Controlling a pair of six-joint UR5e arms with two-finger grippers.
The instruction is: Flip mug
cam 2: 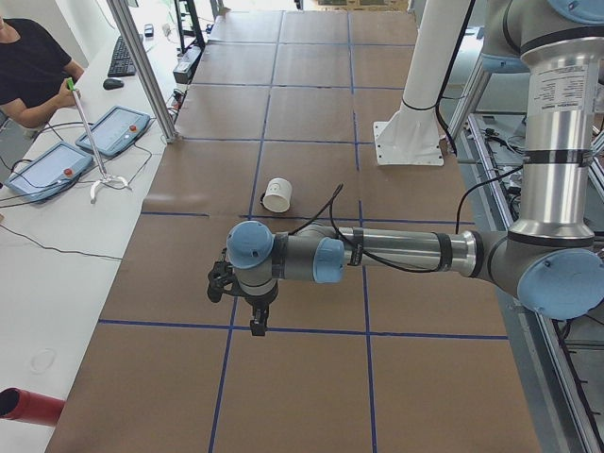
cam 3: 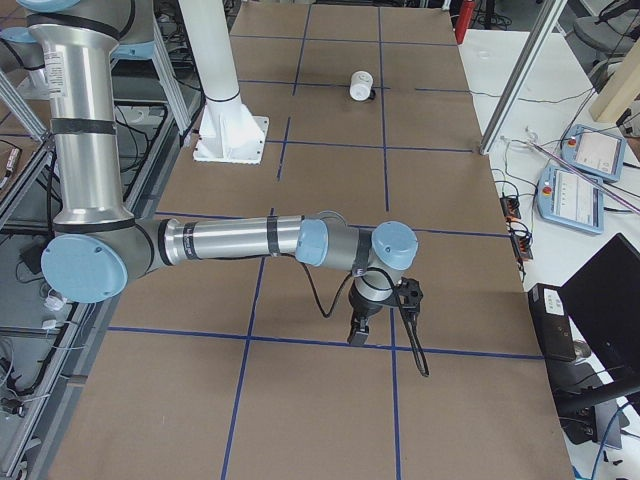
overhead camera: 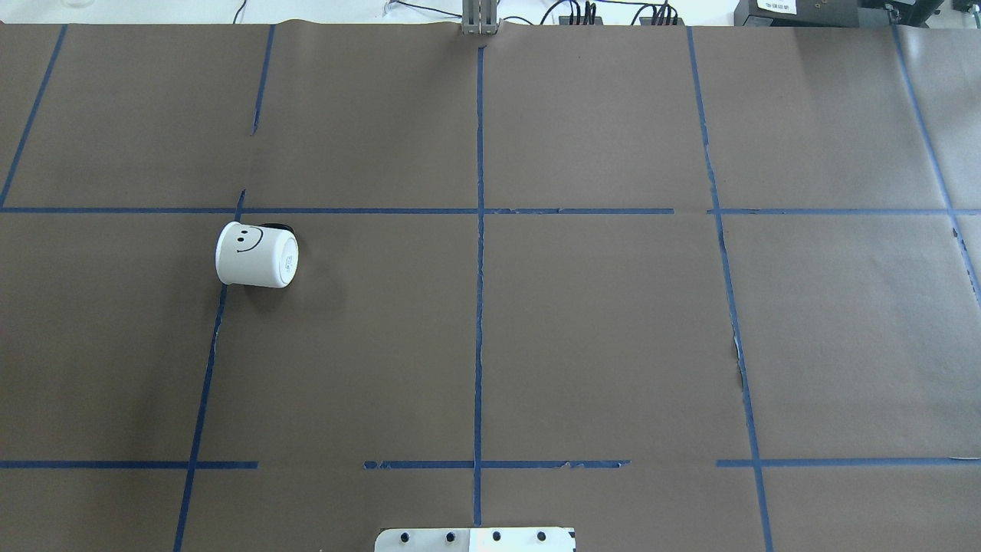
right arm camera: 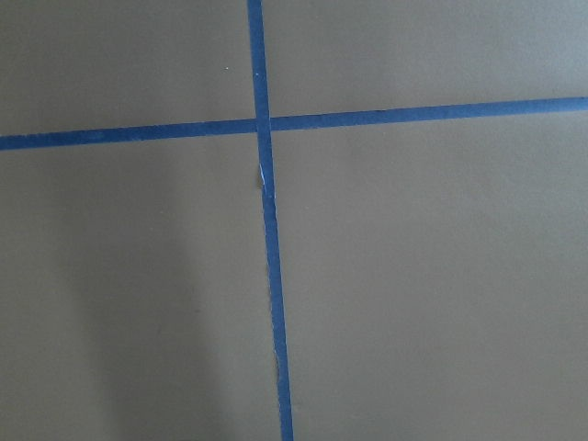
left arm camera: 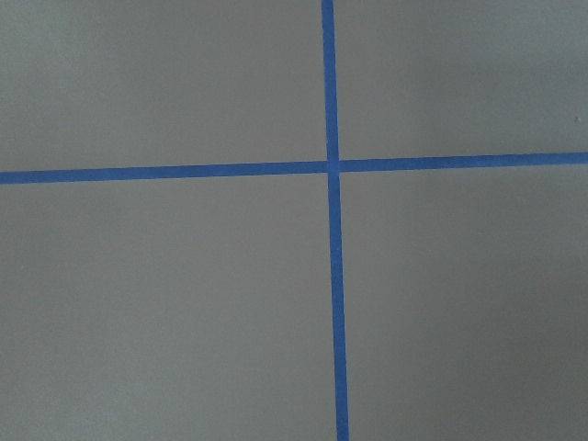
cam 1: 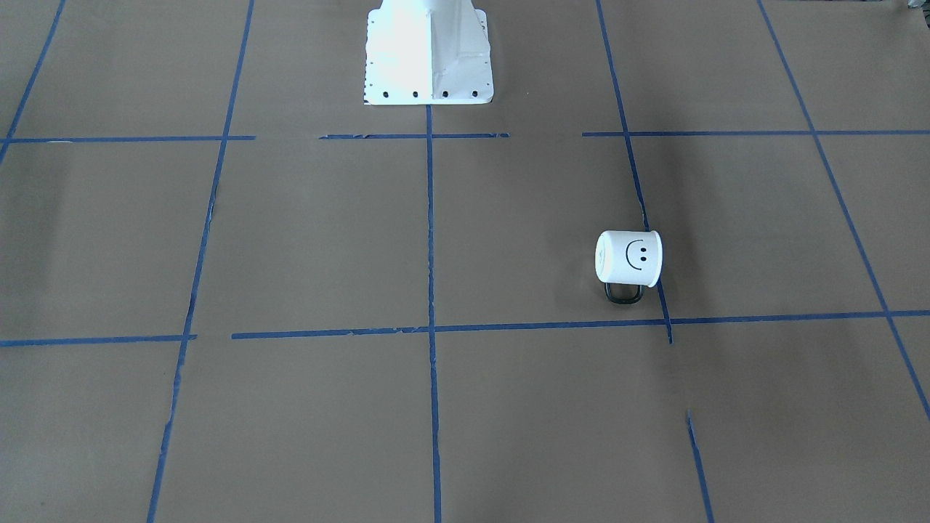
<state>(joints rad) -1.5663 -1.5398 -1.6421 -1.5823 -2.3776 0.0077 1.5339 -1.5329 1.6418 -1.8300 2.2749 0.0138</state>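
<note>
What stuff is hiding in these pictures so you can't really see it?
- Inside of the mug: the front-facing and overhead views show only its wall and base; in the side views it is too small.
- Its handle: in the overhead view, mostly hidden behind the body.
- Left tool and right tool: seen only in the side views, so open or shut cannot be told.
- Wrist views: only brown paper and blue tape; the mug lies outside their edges.

One table (overhead camera: 598,345) holds one mug (cam 1: 629,258) and one white robot base (cam 1: 429,54); there are two arms, left arm (cam 2: 396,253) and right arm (cam 3: 230,240), two control pads (cam 2: 115,130), one operator (cam 2: 28,57)
</note>
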